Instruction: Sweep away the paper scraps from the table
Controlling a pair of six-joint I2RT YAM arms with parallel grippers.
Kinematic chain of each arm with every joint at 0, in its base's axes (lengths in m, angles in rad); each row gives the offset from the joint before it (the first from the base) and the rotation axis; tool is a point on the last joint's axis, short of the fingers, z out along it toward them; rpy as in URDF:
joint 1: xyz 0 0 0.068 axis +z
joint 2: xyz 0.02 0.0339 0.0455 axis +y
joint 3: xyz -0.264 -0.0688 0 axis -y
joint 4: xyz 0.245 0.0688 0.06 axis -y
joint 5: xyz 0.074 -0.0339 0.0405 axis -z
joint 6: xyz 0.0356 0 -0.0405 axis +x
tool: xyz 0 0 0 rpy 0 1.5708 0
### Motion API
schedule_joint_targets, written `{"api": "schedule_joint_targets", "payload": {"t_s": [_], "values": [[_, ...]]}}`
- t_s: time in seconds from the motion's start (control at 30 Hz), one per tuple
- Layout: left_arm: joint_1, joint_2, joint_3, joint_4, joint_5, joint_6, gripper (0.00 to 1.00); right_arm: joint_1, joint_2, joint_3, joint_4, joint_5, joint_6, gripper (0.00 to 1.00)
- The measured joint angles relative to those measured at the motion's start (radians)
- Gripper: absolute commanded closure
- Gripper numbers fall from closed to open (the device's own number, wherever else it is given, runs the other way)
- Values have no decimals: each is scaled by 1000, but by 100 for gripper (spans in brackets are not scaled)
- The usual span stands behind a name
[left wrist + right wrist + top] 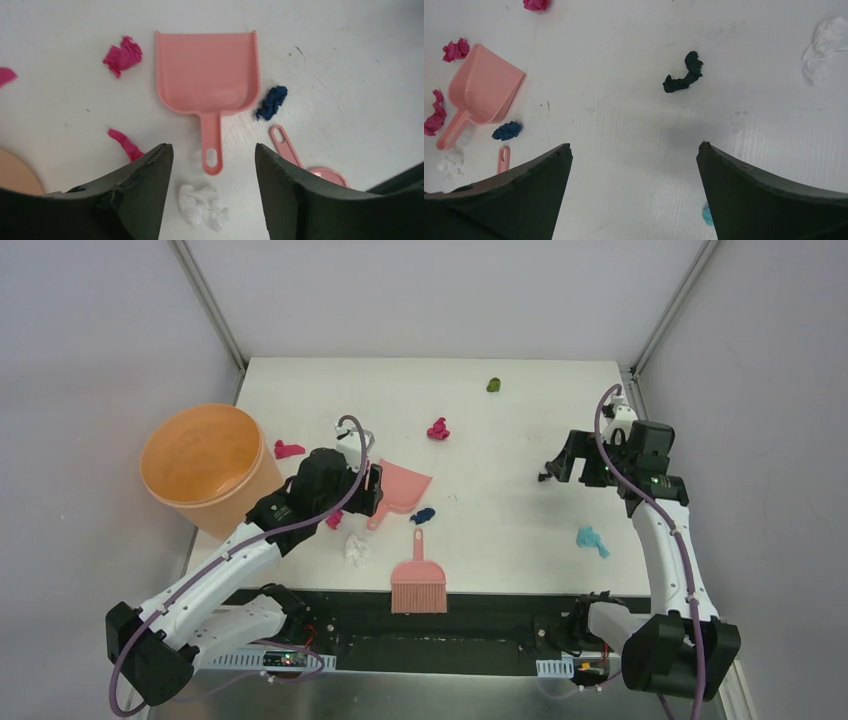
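While paper scraps point(123, 55) lie scattered on the table point(360, 60) around the pink dustpan point(207, 70), its handle point(211, 132) points lengthwise straight at the left gripper point(212, 147), the nearer one, jaws spread wide and empty.

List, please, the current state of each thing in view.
dustpan: lying flat on the table, empty, not gripped.
brush: lying at the table's near edge, untouched.
bucket: upright, open-topped.
paper scraps: scattered loose on the table, none in the dustpan.
left gripper: open, over the dustpan handle.
right gripper: open, holding nothing.
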Motion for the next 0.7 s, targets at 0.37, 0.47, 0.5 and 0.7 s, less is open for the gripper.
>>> {"api": "schedule_joint_targets", "payload": {"t_s": [0.37, 0.47, 0.5, 0.7], "values": [[-99, -40, -92, -174, 129, -448, 50, 10, -68, -74, -38, -323, -190, 0], [-153, -60, -137, -213, 105, -504, 50, 10, -109, -106, -39, -340, -211, 0], [-171, -51, -145, -219, 94, -519, 50, 10, -126, -117, -42, -344, -217, 0], [-315, 139, -143, -224, 54, -551, 51, 11, -143, -126, -50, -355, -246, 0]]}}
